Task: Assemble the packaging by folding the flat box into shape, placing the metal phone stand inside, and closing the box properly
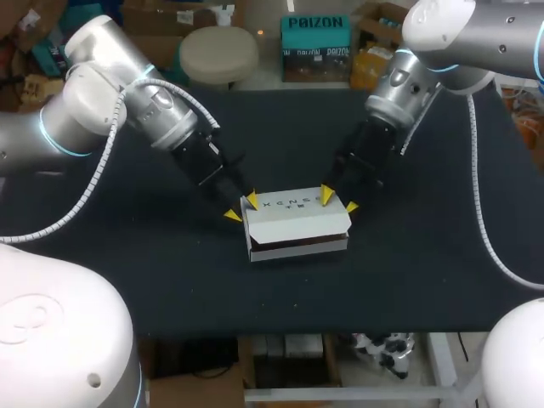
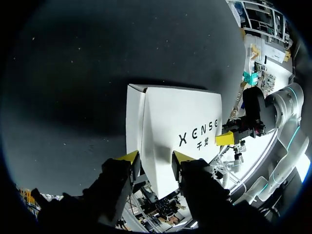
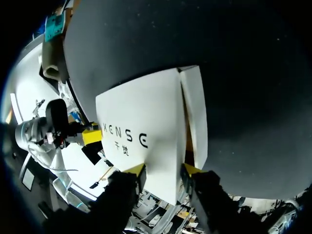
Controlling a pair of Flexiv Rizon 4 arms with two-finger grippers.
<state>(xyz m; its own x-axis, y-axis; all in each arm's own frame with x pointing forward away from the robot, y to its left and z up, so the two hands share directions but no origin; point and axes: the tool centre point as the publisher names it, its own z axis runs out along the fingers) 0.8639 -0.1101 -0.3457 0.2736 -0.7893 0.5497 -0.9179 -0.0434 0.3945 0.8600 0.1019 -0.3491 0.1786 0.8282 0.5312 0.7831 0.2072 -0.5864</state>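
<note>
A white box (image 1: 293, 217) with dark print on its lid lies in the middle of the black table. The lid lies almost flat, with a dark slit along the front. My left gripper (image 1: 242, 208) stands open at the box's left rear corner, one tip on the lid and one just off the end. The left wrist view shows that end of the box (image 2: 180, 117) between the fingers of the left gripper (image 2: 155, 157). My right gripper (image 1: 338, 201) stands open astride the right rear corner. In its wrist view, lid and side flap (image 3: 141, 112) run in between the right gripper's (image 3: 164, 169) fingers. No phone stand shows.
The black table top (image 1: 127, 272) spreads out on every side of the box, and its front edge (image 1: 280, 333) lies a good way nearer than the box. Both arms slant in from the rear corners and reach opposite ends of the box.
</note>
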